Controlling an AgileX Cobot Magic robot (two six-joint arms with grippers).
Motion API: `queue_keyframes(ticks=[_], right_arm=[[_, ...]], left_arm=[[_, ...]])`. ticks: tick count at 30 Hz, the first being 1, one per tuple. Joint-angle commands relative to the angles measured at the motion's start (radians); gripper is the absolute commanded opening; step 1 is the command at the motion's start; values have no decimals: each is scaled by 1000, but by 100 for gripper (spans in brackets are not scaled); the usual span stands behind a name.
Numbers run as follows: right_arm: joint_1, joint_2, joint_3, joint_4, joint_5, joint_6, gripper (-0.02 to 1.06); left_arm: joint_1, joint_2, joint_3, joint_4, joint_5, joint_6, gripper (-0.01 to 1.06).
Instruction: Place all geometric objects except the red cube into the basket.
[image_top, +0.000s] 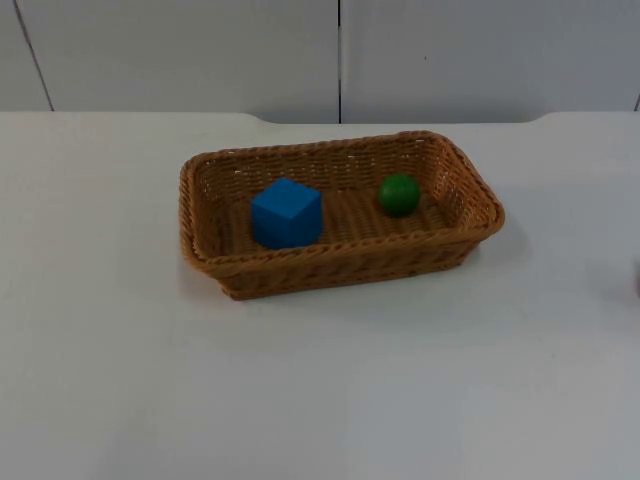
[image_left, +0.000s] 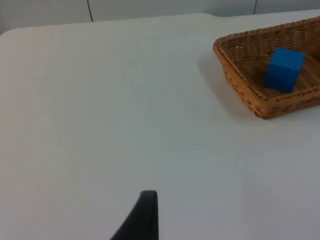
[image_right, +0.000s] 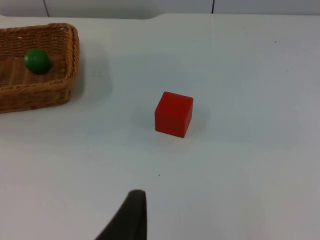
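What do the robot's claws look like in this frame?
The left claw has a plain matte black tip that tapers to a blunt, squared end, over the white table. The right claw has the same black tapered tip with a rounder end, near the red cube. Neither has visible markings.

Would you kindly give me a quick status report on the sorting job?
Blue cube and green ball in basket. Red cube out on table, apart from basket. Nothing in the way.
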Motion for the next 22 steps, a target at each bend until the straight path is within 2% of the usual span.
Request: queue_keyframes(ticks=[1,17,22], right_arm=[[-5,-3,1,2,-8,-1,105],[-6,-3,1,2,-8,2,105],[-6,-3,1,2,-8,2,105]], left_arm=[[1,-5,5,0,3,1,97],[1,-5,5,0,3,1,97],[54,-5,5,2,3,1,97]])
